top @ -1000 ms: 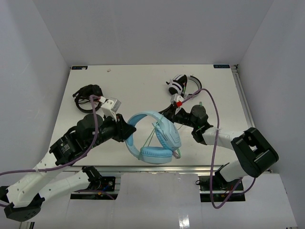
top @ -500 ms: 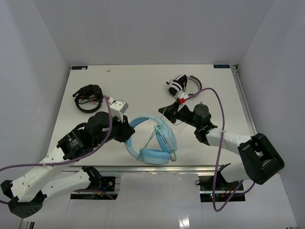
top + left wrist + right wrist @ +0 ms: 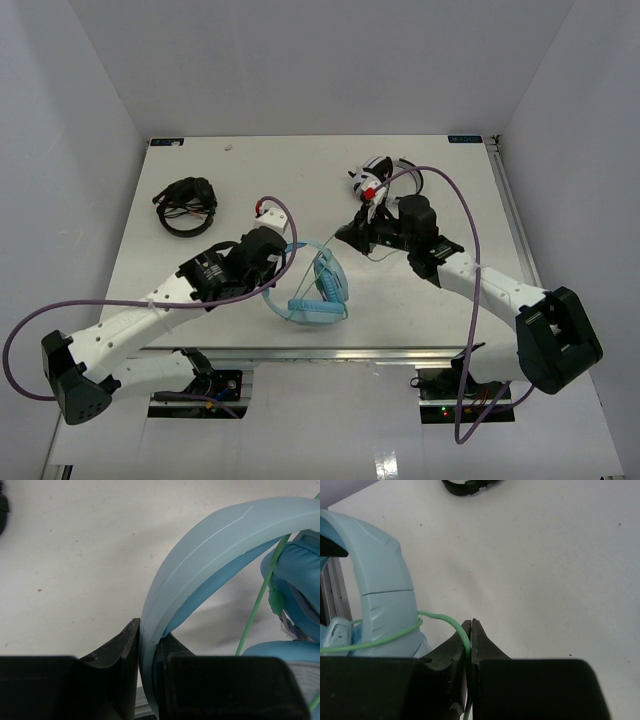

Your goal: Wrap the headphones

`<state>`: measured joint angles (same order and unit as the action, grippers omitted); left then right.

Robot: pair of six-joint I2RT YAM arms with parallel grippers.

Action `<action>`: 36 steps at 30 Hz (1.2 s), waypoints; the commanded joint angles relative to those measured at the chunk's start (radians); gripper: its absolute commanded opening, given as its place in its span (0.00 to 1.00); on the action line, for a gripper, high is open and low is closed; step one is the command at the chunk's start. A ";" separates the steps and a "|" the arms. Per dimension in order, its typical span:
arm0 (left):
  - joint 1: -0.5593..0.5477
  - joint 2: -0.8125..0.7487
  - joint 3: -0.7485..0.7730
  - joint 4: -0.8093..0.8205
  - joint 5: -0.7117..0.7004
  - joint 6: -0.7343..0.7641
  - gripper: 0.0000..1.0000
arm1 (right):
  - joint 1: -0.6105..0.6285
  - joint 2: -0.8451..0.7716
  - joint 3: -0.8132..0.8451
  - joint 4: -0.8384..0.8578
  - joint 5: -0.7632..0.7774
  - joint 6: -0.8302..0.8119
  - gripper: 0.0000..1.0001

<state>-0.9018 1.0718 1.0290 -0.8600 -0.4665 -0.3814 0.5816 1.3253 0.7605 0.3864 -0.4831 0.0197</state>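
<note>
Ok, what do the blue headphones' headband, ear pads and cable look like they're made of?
The headband: likely moulded plastic, matte, smooth with a fine seam line. The ear pads: probably soft leatherette over foam, puffy and slightly creased. The cable: thin, pale green, seemingly rubbery plastic, bending in loose curves.

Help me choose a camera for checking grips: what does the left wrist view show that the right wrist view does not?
Only the left wrist view: the left tool clamped on the headband of the light blue headphones. Only the right wrist view: the right tool shut on the thin green cable. Both: the headband, a stretch of the green cable and the white table.
</note>
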 commanded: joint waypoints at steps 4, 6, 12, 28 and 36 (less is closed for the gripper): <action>-0.006 -0.037 0.038 -0.040 -0.184 0.019 0.00 | -0.019 -0.060 0.091 -0.144 -0.076 0.023 0.08; -0.006 -0.034 0.041 -0.043 -0.222 0.014 0.00 | -0.017 -0.069 0.088 -0.140 -0.118 0.033 0.08; -0.006 0.077 0.104 -0.129 -0.395 -0.112 0.00 | -0.019 -0.076 0.066 -0.017 -0.280 0.140 0.08; 0.007 0.070 0.192 -0.188 -0.369 -0.411 0.00 | 0.014 -0.079 0.052 0.196 -0.411 0.337 0.08; 0.007 0.142 0.173 -0.178 -0.388 -0.513 0.00 | 0.033 -0.054 0.137 0.171 -0.421 0.378 0.08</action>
<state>-0.9151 1.1982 1.2105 -1.1092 -0.7918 -0.7975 0.5869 1.2844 0.8278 0.5120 -0.8220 0.3478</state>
